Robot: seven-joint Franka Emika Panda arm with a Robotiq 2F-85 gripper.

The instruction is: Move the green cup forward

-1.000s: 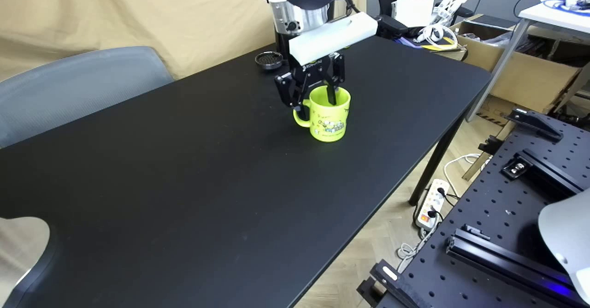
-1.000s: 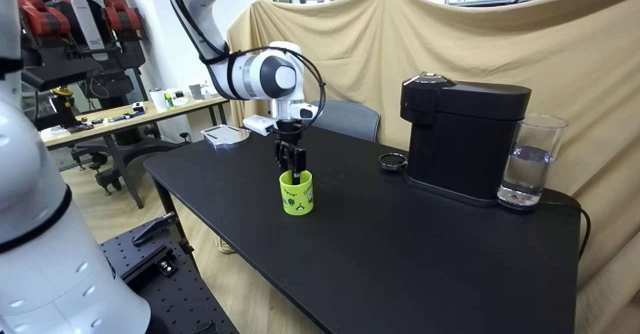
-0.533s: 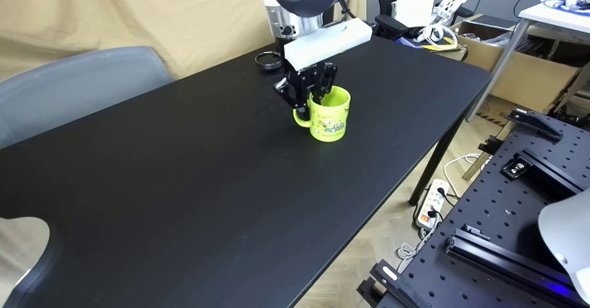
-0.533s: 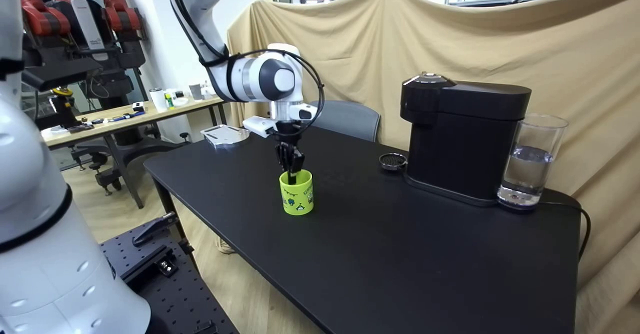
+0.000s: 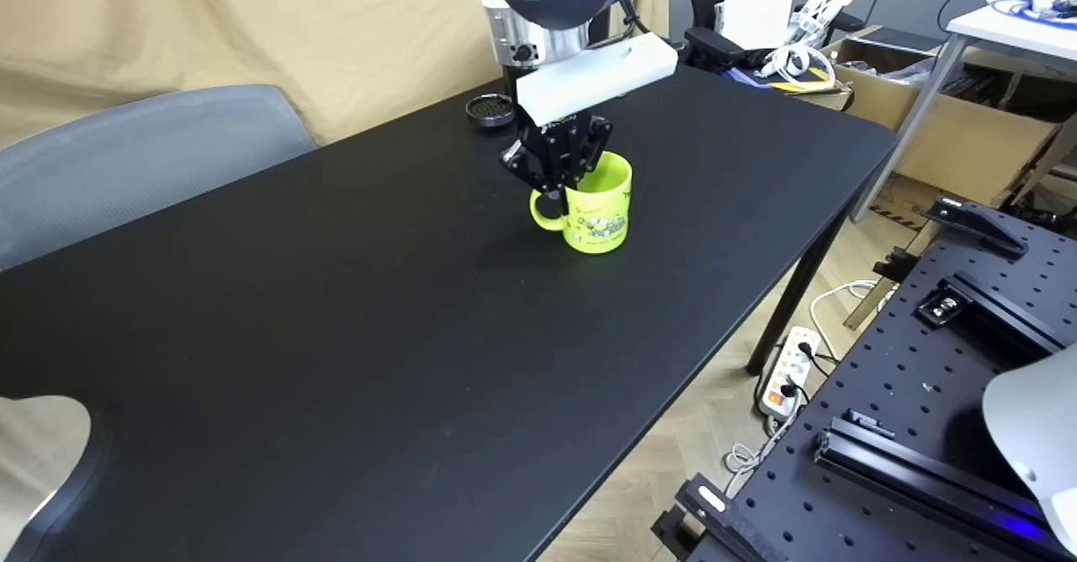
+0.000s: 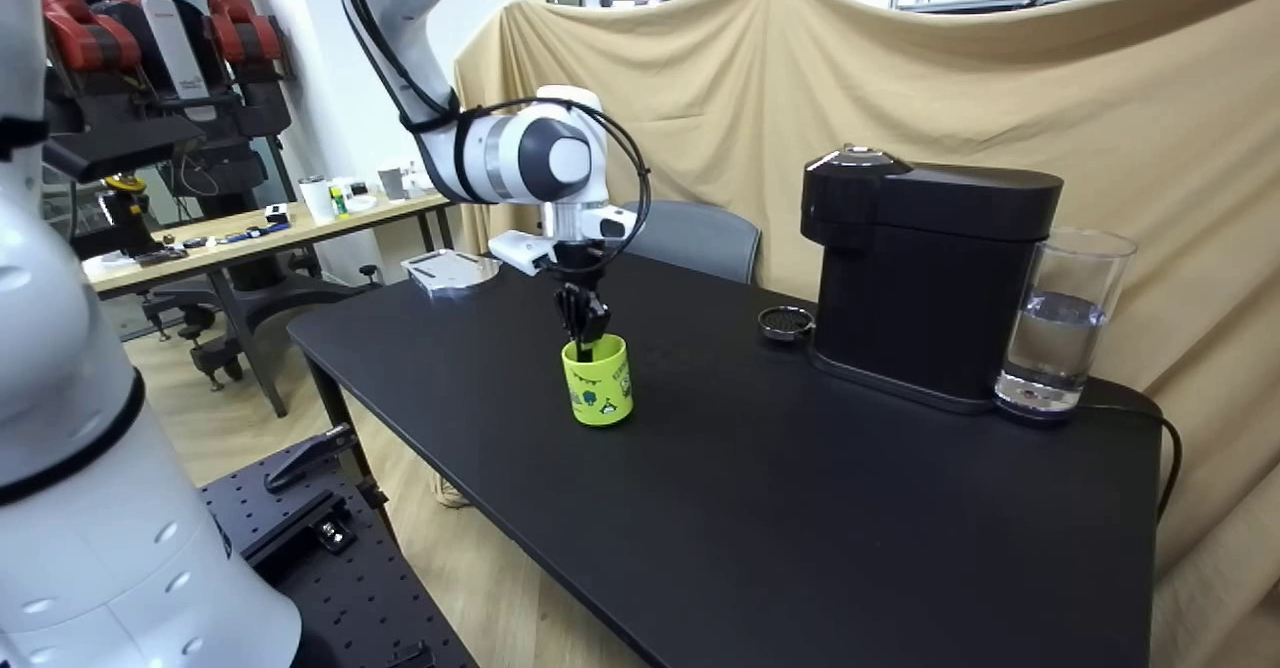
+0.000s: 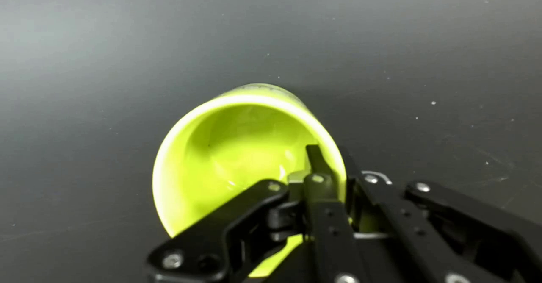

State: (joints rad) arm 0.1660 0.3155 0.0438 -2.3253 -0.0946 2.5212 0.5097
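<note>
The lime-green cup (image 5: 599, 215) is upright at the black table, its loop handle (image 5: 543, 221) turned toward the chair side. My gripper (image 7: 329, 152) has closed over the cup's wall: a finger (image 7: 315, 160) reaches down inside, its partner lies against the outside, on the handle side. The rim is pinched between them. In an exterior view the same cup (image 6: 600, 393) shows my gripper (image 6: 585, 351) dipping into its mouth, and the handle is hidden there. Whether the cup's base touches the table cannot be told.
On the black table (image 6: 850, 518) stand a coffee machine (image 6: 920, 288) with a water tank (image 6: 1060, 328) and a round portafilter (image 6: 785, 323). A clear tray (image 6: 450, 270) lies at the far end. A grey chair (image 5: 160, 158) backs onto the table.
The fingers came together from wide apart onto the cup's wall. Since half a second ago the cup has shifted slightly, sitting a little higher in both exterior views.
</note>
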